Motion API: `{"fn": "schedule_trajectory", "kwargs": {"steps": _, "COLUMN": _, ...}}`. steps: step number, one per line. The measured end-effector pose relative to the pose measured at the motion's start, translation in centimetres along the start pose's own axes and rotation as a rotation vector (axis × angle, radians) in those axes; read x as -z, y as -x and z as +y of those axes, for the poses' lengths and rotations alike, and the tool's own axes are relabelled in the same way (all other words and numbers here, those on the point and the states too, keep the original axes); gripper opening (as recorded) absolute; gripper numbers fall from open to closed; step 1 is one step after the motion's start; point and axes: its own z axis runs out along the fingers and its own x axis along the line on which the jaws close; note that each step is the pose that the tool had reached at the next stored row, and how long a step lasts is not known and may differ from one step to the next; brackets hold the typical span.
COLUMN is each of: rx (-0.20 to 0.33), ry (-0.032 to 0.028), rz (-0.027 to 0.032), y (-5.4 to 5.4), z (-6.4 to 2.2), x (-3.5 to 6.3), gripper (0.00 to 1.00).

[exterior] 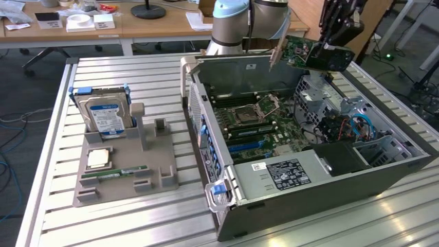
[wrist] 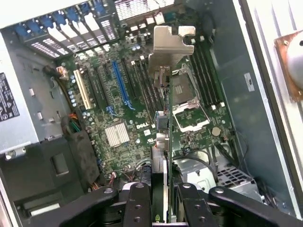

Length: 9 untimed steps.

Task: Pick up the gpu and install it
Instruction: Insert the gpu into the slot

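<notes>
The gpu [exterior: 310, 54] hangs tilted in the air above the far right part of the open computer case [exterior: 288, 206], green board and silver bracket showing. My gripper [exterior: 330, 47] is shut on its dark end. In the wrist view the gpu [wrist: 164, 132] runs edge-on away from my fingers [wrist: 138, 203], its silver bracket [wrist: 171, 45] at the far end. My gripper [wrist: 165, 201] clamps the card from both sides. Below lies the motherboard [wrist: 118, 137] with a blue slot [wrist: 120, 85] and the open CPU socket [wrist: 189, 101]. The card is well above the board, touching nothing.
A grey fixture tray [exterior: 120, 170] on the slatted table at the exterior view's left holds a blue-labelled hard drive [exterior: 106, 116], a CPU [exterior: 98, 158] and a green RAM stick [exterior: 113, 174]. Drive cage and blue cables [exterior: 357, 126] fill the case's right side. The arm base [exterior: 230, 23] stands behind the case.
</notes>
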Motion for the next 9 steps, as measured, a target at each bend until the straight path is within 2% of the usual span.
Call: {"fn": "schedule_trajectory", "kwargs": {"steps": 9, "rx": 0.119, "ry": 0.0023, "rz": 0.0066, "y": 0.01, "z": 0.00, "x": -0.03, "gripper": 0.26}}
